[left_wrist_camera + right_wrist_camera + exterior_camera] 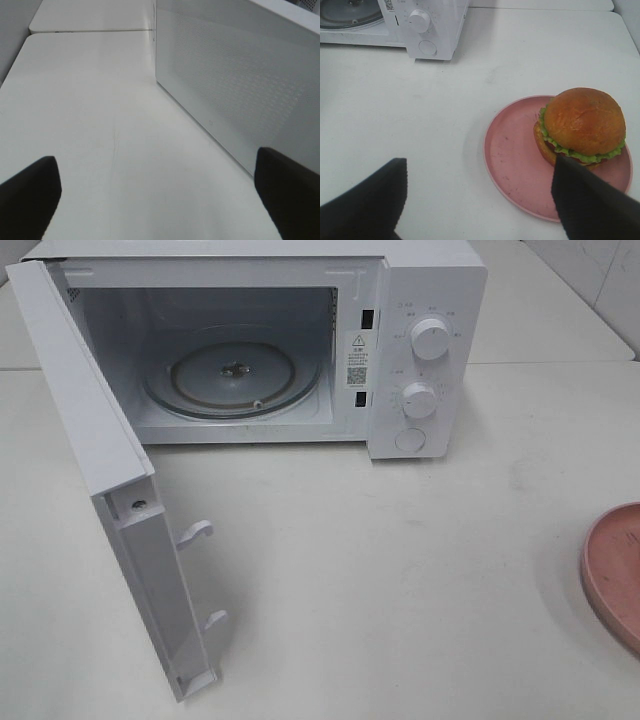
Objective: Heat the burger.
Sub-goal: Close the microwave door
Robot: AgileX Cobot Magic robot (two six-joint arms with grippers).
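The burger (582, 125) sits on a round pink plate (515, 165), toward one side of it rather than at its centre, with the glossy brown top bun uppermost and green lettuce showing beneath. The plate rests on the white tabletop (400, 590), well apart from the microwave (425, 300); in the high view only the plate's edge shows at the right border and the burger itself is out of frame.

The microwave door (90, 460) stands swung wide open to the left, its latch hooks pointing out over the tabletop. Inside, the glass turntable (235, 380) lies bare. Two round knobs (430, 338) and a push button sit on the control panel to the right of the cavity.

The right end effector (480, 200) hangs above the tabletop with its dark fingers (370, 205) spread wide, holding nothing; one finger overlaps the near rim of the plate and the burger's lower edge in the wrist view, but it touches neither.

The left end effector (160, 200) is also spread wide and empty, beside the door's perforated outer face (235, 85).
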